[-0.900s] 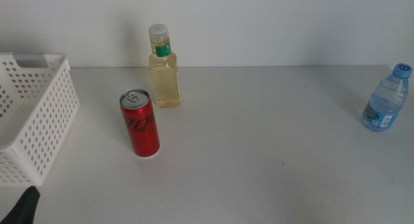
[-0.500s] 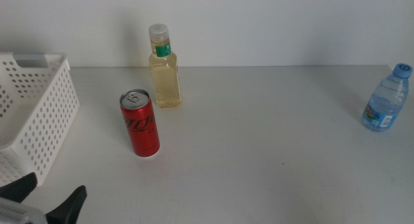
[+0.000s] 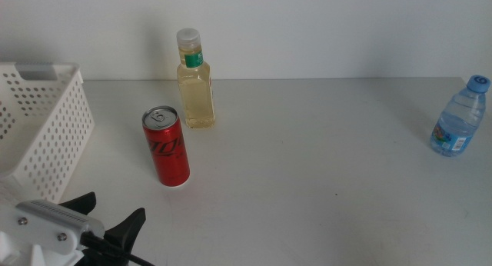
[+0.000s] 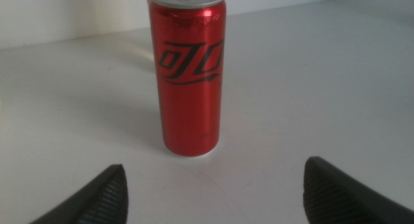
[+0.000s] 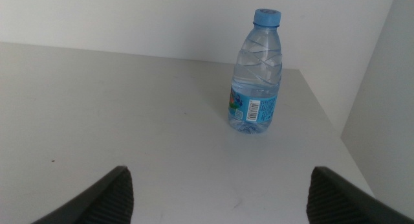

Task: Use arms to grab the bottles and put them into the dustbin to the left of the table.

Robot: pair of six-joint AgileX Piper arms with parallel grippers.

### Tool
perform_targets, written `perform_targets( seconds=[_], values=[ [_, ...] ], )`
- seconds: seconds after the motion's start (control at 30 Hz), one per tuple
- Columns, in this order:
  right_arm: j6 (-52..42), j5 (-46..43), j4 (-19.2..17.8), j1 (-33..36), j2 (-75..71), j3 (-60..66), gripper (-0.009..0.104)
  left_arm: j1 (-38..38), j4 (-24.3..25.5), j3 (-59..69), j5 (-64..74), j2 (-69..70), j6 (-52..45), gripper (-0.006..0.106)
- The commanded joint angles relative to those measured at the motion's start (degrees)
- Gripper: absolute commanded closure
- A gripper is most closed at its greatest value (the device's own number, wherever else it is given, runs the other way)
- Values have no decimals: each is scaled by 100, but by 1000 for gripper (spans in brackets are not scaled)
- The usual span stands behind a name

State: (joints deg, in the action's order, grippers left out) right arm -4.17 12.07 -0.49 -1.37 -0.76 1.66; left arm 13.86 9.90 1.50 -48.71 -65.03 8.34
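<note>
A plain white wall is seen behind the light-grey table (image 3: pixel 307 166), on which all three containers stand upright. The red soda can (image 3: pixel 166 146) is taken as the landmark. The square bottle of yellow liquid (image 3: pixel 194 81) is placed just behind the can and slightly to its right, apart from it. The small blue-capped water bottle (image 3: pixel 460 118) is set far to the right of the can, near the table's right edge. The white perforated dustbin (image 3: pixel 46 135) is found to the left of the can, its handle slot visible near the rim.

Compared with the earlier frames, the left gripper (image 3: pixel 104 220) has been brought further into the middle view: only a dark tip showed at the bottom left corner at first, whereas both dark jaws and a white housing part are now seen, in front of the can and to its left. The jaws are spread wide, with nothing between them. In the left wrist view the can (image 4: pixel 188 72) is centred ahead of the parted jaws, untouched.

The right gripper (image 5: pixel 217 191) is outside the middle view; in its wrist view its jaws are held wide apart, with the water bottle (image 5: pixel 256 72) standing well ahead of them. The containers and dustbin have not been shifted
</note>
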Motion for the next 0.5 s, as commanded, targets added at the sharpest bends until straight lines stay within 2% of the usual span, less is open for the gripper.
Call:
perform_targets(
  seconds=[0.0,0.2,0.47],
  values=[
    [-31,-422,-70,-38,-128,-53,1,40,-64,27,-1037,-373,36,8],
    [-31,-422,-70,-38,-128,-53,1,40,-81,27,-1773,-863,36,8],
    [-31,-422,-70,-38,-128,-53,1,40,-147,27,-1857,-937,75,8]
  ],
)
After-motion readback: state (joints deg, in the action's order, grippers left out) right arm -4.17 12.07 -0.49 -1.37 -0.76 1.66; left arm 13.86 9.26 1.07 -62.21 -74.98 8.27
